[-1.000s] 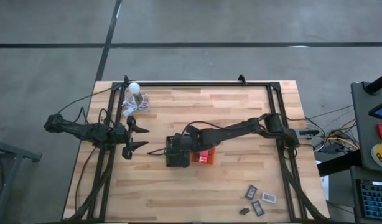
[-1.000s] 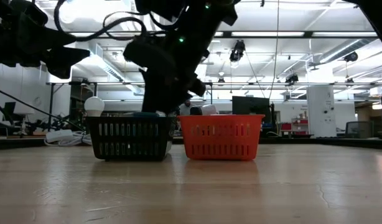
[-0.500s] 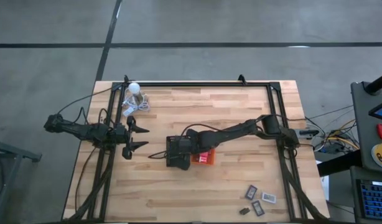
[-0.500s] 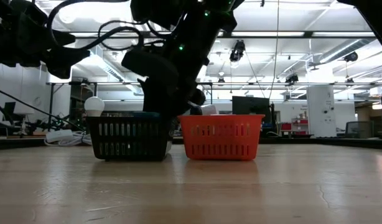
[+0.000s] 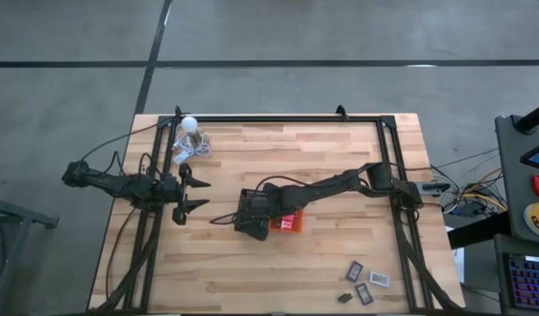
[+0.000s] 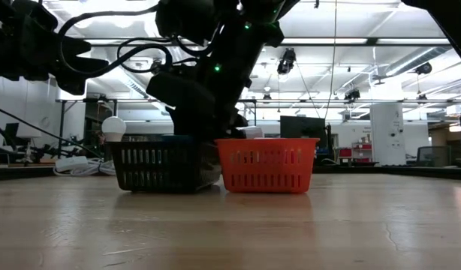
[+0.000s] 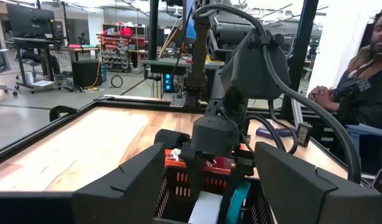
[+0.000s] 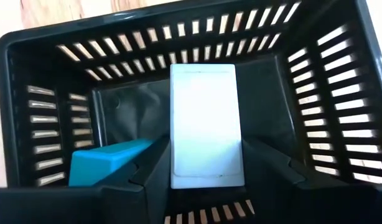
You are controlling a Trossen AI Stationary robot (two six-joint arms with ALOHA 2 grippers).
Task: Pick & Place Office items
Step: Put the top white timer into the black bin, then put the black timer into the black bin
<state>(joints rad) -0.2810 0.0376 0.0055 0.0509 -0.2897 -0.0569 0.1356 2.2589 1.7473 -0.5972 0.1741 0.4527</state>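
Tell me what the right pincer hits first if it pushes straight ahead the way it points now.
The right pincer points down into the black basket, closed on a white block; that block would likely meet the basket floor first.

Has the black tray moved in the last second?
Yes. The black tray has twisted out of line with the orange tray, its base still resting on the table.

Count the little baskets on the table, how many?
2: a black basket with the right gripper over it, and an orange basket right beside it. None seem hidden.
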